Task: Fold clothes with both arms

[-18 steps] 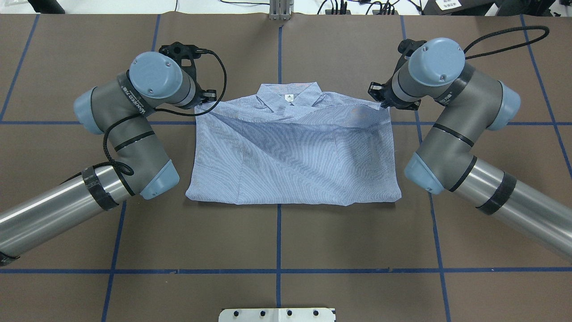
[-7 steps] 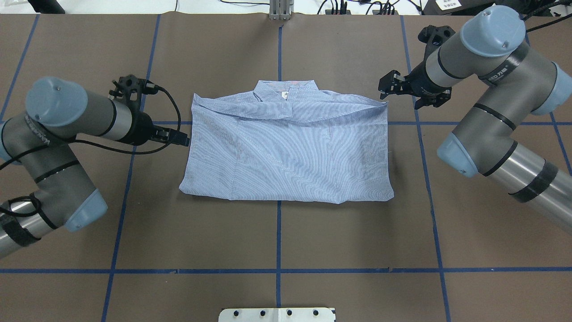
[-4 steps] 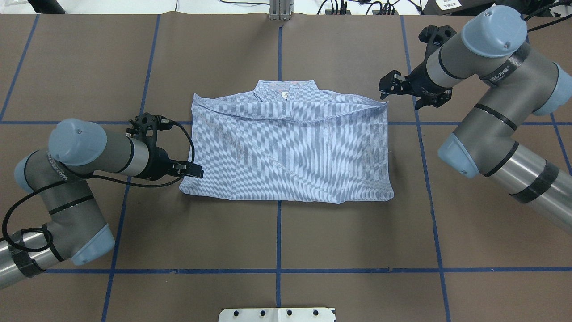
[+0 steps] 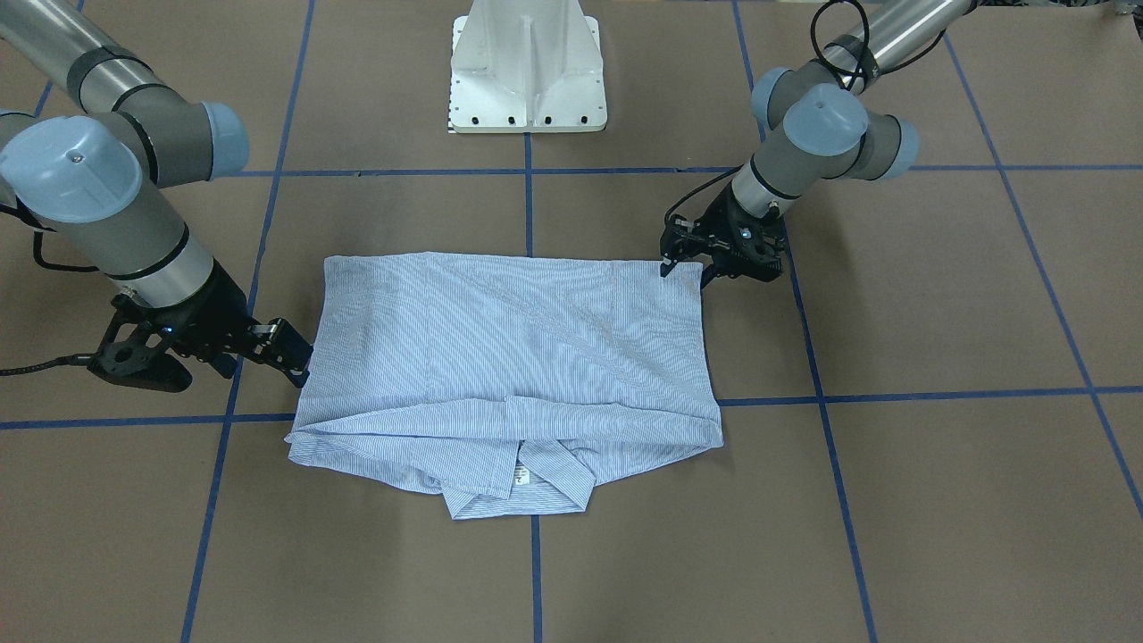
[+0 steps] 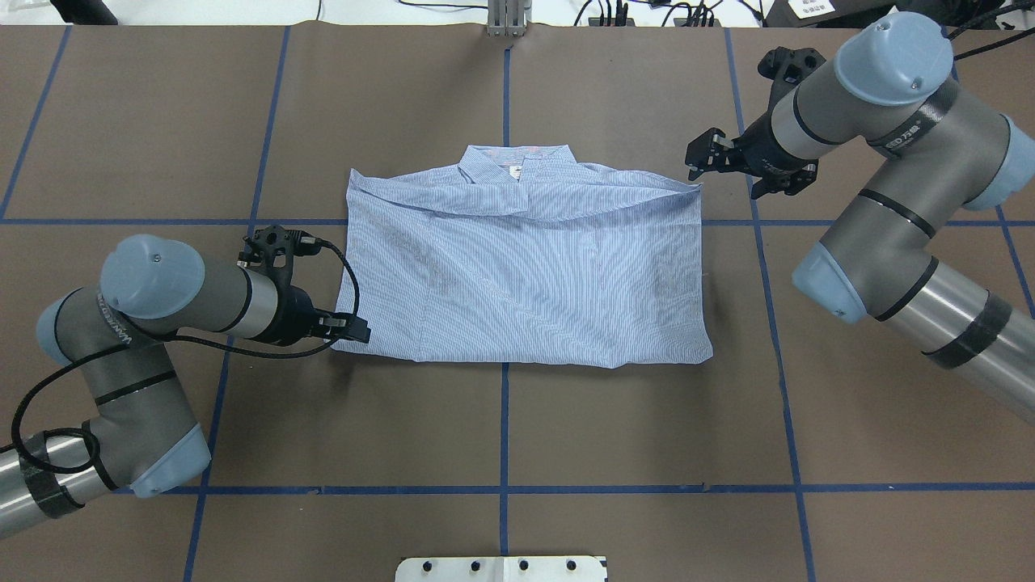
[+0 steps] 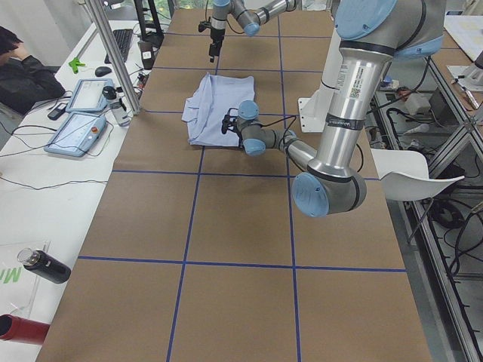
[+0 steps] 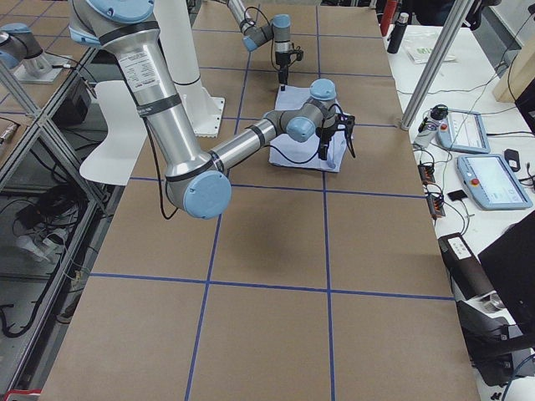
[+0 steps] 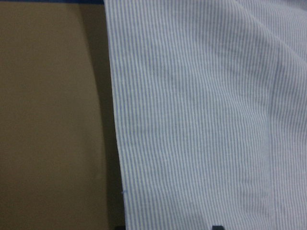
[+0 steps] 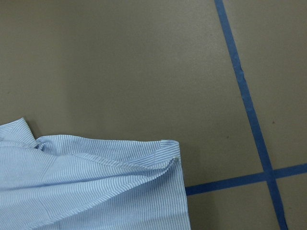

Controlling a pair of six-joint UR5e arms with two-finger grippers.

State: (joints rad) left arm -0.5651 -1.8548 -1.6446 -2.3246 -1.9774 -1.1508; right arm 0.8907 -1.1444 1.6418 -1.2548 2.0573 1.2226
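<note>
Shirt (image 5: 525,275) lies folded between left gripper (image 5: 361,331) and right gripper (image 5: 702,164).

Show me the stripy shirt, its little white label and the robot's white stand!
stripy shirt (image 5: 525,275): overhead view, middle of the folded body.
white label (image 4: 522,478): front-facing view, the label's centre, inside the collar.
white stand (image 4: 527,67): front-facing view, its front face.

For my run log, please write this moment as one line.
shirt: folded, flat | left gripper: open, at its near-left corner | right gripper: open, beside far-right corner
</note>
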